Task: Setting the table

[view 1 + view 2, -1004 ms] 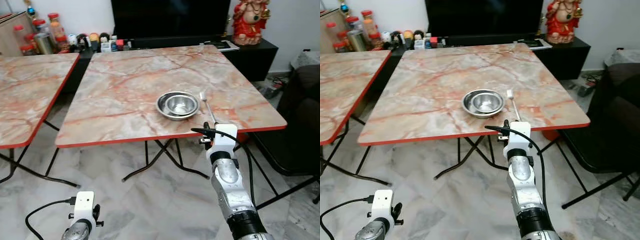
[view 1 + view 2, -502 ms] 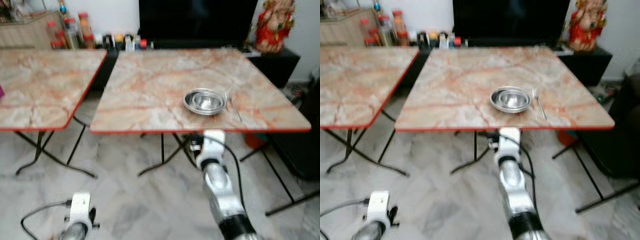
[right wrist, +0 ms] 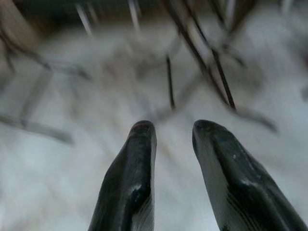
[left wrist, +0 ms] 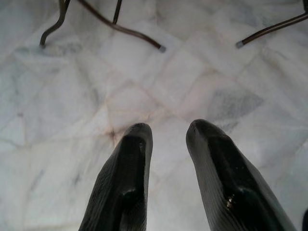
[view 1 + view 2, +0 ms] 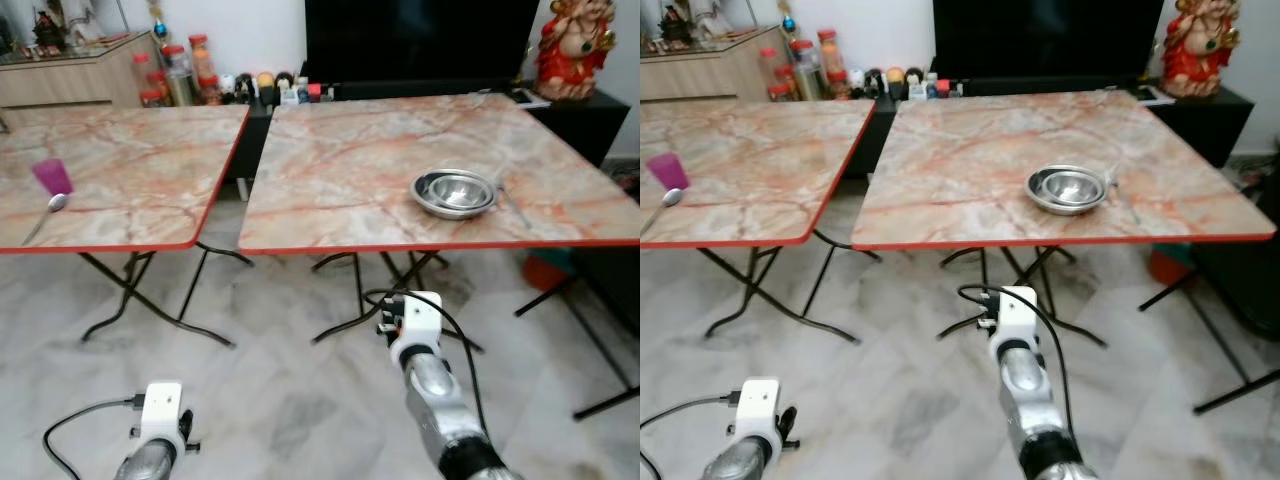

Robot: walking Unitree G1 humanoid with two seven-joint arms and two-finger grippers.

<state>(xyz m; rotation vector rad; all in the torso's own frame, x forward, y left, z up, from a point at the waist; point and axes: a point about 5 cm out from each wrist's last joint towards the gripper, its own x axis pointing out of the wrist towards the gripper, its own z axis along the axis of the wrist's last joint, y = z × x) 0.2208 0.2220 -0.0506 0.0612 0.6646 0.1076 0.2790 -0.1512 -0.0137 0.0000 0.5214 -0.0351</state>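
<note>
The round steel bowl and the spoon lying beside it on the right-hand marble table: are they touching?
Cannot tell. In the left eye view the round steel bowl and the thin metal spoon lie close together, but the image is too small to show a gap or contact at the bowl's rim.

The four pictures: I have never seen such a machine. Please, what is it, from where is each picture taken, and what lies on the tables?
It is a walking humanoid robot with two silver arms; each ends in a gripper of two black fingers. The two wide pictures come from a stereo camera on its head, looking forward and down. There you see the right arm and left arm held low over the marble floor. The two close pictures come from wrist cameras looking along the left gripper and right gripper; both are open and hold nothing. On the right table stand steel bowls with a utensil beside them. On the left table are a pink cup and a spoon.
</note>
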